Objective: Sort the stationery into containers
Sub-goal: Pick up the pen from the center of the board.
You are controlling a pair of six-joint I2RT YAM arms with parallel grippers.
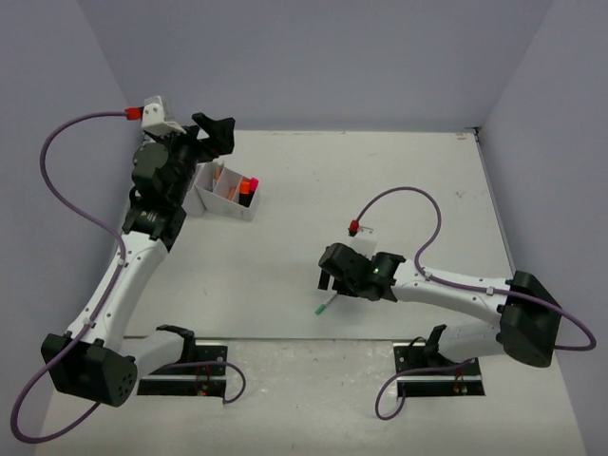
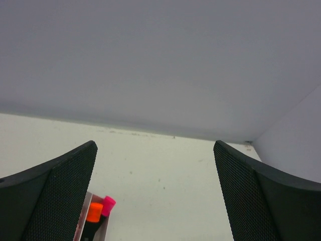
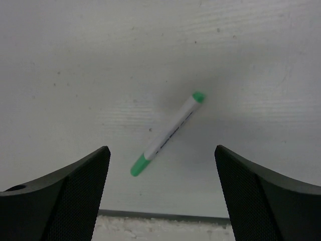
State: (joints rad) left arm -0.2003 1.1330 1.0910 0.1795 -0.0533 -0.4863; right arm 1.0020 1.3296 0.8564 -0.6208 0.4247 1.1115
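Note:
A white pen with green ends (image 3: 166, 134) lies flat on the table, slanted; in the top view it (image 1: 326, 306) sits near the table's front edge. My right gripper (image 1: 330, 278) hovers over it, open and empty, jaws wide either side of it in the right wrist view (image 3: 160, 165). The white organiser (image 1: 226, 193) stands at the back left, holding an orange-capped marker (image 2: 94, 213) and a pink-capped marker (image 2: 108, 205). My left gripper (image 1: 217, 133) is open and empty, raised high in front of the organiser (image 2: 82, 223).
Grey walls close in the table on the left, back and right. The table's front edge (image 3: 165, 216) runs just below the pen. The right arm's purple cable (image 1: 418, 204) loops over the table's middle right.

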